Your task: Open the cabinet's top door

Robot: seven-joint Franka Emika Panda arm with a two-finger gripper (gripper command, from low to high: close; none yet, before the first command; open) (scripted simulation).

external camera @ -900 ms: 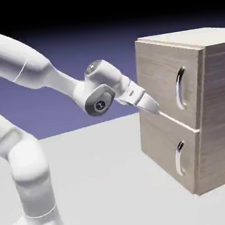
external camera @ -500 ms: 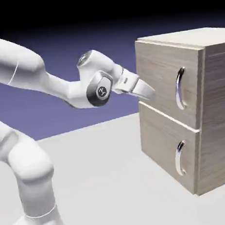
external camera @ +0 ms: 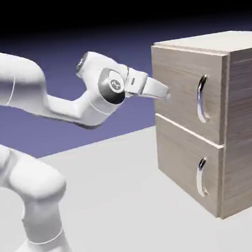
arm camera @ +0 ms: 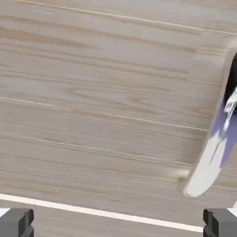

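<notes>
Gripper (external camera: 164,93) jaws spread wide and empty, it hovers close to the top door (external camera: 182,92) of the cabinet (external camera: 243,127), beside the handle (external camera: 202,99).

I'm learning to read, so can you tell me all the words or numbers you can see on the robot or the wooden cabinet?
No words or numbers can be read anywhere.
The cabinet shows only wood grain and silver handles.
The top door fills the hand view with plain wood, no writing.
The arm's wrist has a small round mark on a grey disc, too small to read.
The gripper is plain white.
</notes>
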